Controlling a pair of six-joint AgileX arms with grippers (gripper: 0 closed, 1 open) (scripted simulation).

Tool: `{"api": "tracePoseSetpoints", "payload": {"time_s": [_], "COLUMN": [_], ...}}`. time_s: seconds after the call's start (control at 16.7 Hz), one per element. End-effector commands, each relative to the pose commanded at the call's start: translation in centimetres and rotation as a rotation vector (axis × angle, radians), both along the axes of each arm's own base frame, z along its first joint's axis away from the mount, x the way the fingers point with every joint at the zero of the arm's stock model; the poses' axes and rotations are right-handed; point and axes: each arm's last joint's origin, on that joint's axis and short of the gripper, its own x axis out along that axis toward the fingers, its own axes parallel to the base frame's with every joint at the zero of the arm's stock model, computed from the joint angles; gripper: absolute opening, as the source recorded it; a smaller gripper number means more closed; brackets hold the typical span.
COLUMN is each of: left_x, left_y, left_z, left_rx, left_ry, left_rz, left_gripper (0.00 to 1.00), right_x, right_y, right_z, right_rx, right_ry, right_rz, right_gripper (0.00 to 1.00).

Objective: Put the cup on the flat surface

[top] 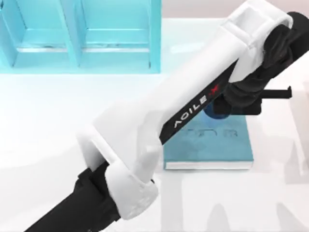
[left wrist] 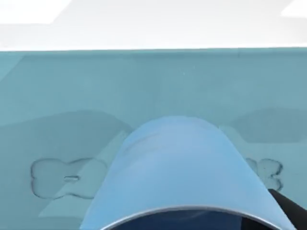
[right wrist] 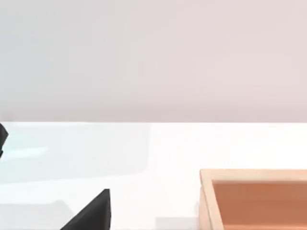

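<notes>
Right of centre in the top view, my left gripper [top: 227, 104] is at the cup [top: 212, 110], over the teal book [top: 212, 145]. I judge this the grasp or lifting step; whether the fingers have closed I cannot tell. The left wrist view shows the cup [left wrist: 180, 167] directly ahead. Next: carry it clear, then set it on the white tabletop [top: 48, 121].

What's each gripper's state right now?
Left gripper: over the teal rectangular book, at the small blue cylindrical cup; grip cannot be told.
Right gripper: empty, over the white tabletop.
</notes>
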Motion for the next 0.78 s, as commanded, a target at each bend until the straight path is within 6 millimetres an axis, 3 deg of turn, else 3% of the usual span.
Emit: {"api": "tracePoseSetpoints", "payload": {"time_s": [0.18, 0.48, 0.78], "left_x": [-0.1, 0.0, 2.5], "left_y": [0.2, 0.3, 3.1], "left_z": [1.5, 1.6, 4.3], "left_rx": [-0.008, -0.008, -0.041], "left_ry": [-0.008, -0.008, 0.002], "left_rz": [0.003, 0.003, 0.003], "left_gripper": [0.00, 0.00, 0.00], "right_x": [0.0, 0.0, 0.0], "right_y": [0.0, 0.0, 0.0], "right_z": [0.0, 0.0, 0.0], "right_rx": [0.000, 0.000, 0.000], "right_ry": [0.000, 0.000, 0.000], "right_rz": [0.000, 0.000, 0.000], "right_gripper": [1.00, 1.00, 1.00]}}
